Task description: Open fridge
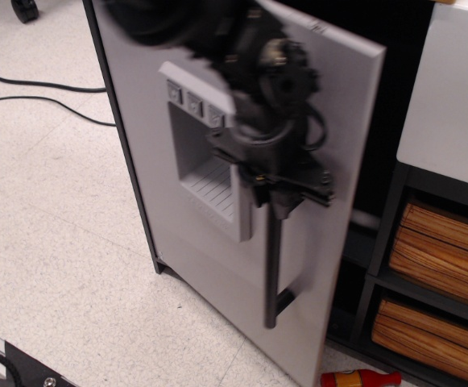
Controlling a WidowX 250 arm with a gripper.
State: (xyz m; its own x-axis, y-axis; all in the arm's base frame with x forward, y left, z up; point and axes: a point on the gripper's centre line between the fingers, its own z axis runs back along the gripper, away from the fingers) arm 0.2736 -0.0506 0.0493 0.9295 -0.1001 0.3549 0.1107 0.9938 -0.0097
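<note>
The fridge door (137,145) is light grey and flat, with a recessed dispenser panel (205,161) and a long black vertical bar handle (274,266). The door stands swung out from the dark frame, and a dark gap (370,161) shows along its right edge. My gripper (280,196) is black and blurred by motion. It is shut on the upper part of the handle, in front of the door's right half.
A white-topped unit (447,97) with wooden-slat drawers (443,246) stands to the right of the fridge. A red and yellow toy bottle (361,378) lies on the speckled floor below the door's corner. Black cables (32,93) run across the floor at left.
</note>
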